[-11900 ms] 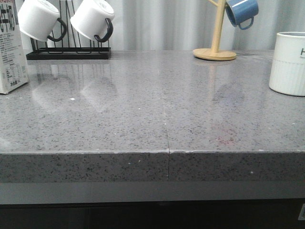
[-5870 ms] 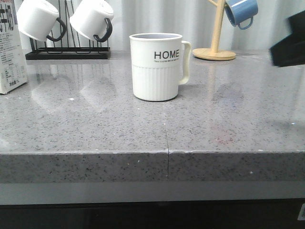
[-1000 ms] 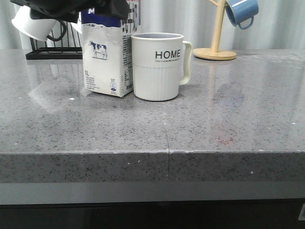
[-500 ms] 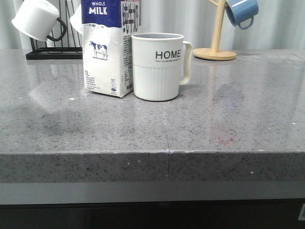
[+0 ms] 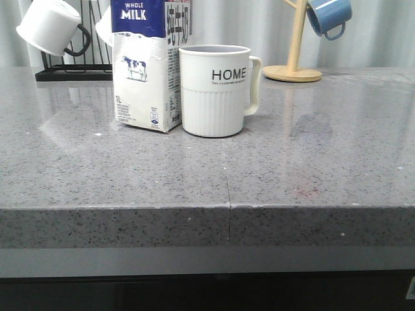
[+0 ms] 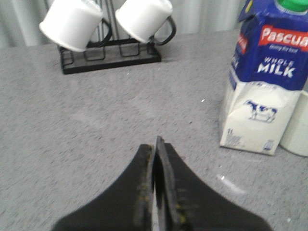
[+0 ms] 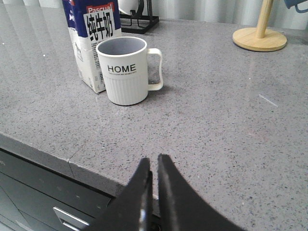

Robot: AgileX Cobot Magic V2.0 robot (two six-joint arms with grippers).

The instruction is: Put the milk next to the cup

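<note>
The milk carton (image 5: 147, 71), white with a dark blue top reading "WHOLE MILK" and a cow picture, stands upright on the grey counter, touching or almost touching the left side of the cream "HOME" cup (image 5: 215, 91). Both show in the right wrist view, the carton (image 7: 90, 48) behind and beside the cup (image 7: 126, 71). The left wrist view shows the carton (image 6: 263, 91) with a sliver of the cup (image 6: 297, 126) at the frame edge. My left gripper (image 6: 156, 143) is shut and empty, well back from the carton. My right gripper (image 7: 154, 160) is shut and empty over the counter's front edge.
A black rack (image 5: 72, 72) holds two white mugs with black handles (image 5: 48, 27) at the back left. A wooden mug tree (image 5: 293, 65) with a blue mug (image 5: 329, 17) stands at the back right. The counter's front edge (image 5: 227, 207) runs across; drawers show below it (image 7: 43, 192).
Earlier my left arm was over the carton's top; it has drawn away out of the front view. Carton and cup have stayed put.
</note>
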